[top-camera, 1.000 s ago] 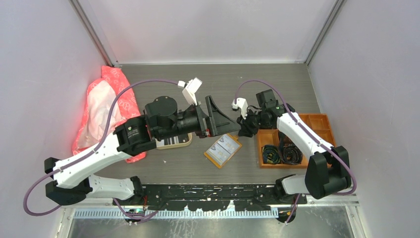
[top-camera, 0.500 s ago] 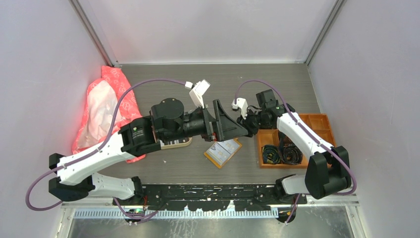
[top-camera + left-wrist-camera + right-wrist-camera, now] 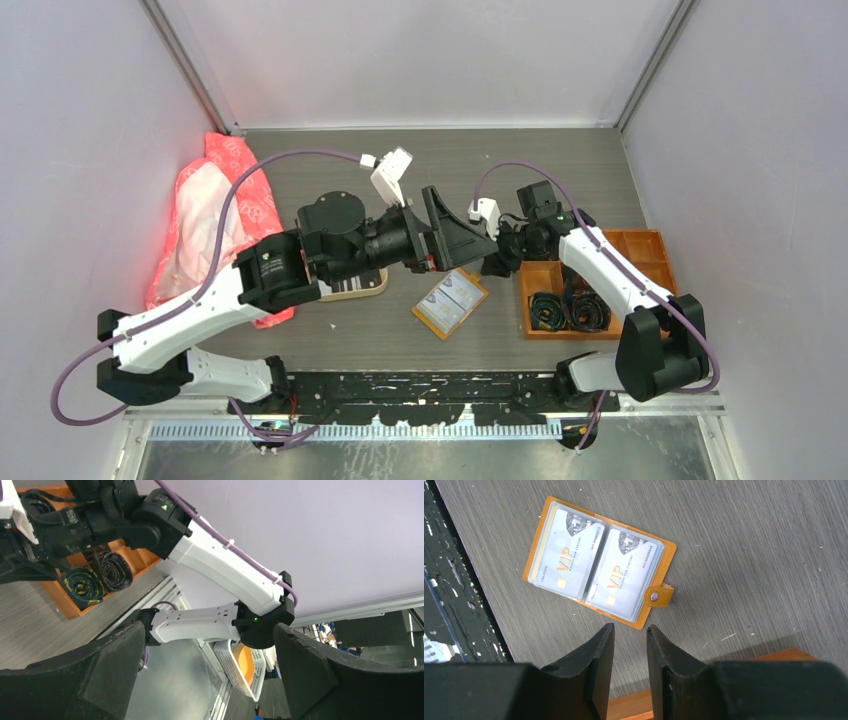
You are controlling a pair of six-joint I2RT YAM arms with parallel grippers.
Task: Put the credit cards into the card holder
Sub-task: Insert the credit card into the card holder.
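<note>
The mustard-orange card holder [image 3: 450, 302] lies open on the table and shows in the right wrist view [image 3: 538, 535]. Two pale VIP credit cards [image 3: 569, 552] sit in its clear slots, and its snap tab [image 3: 659, 596] points toward my right gripper. My right gripper [image 3: 629, 627] hovers just beyond the tab, jaws a narrow gap apart and empty; it also shows in the top view [image 3: 497, 258]. My left gripper [image 3: 458, 235] is wide open and empty, held above the table behind the holder and pointing at the right arm; the left wrist view [image 3: 210, 630] shows nothing between its fingers. A striped card [image 3: 350, 283] lies in the beige tray, mostly hidden by the left arm.
An orange compartmented box [image 3: 640, 250] with black coils stands at the right, close under the right arm. A pink bag [image 3: 215, 225] lies at the far left. The beige tray [image 3: 378, 288] sits under the left wrist. The two grippers are close together.
My left gripper shifted slightly right, then came back a little left. The right arm and the card holder have not moved.
</note>
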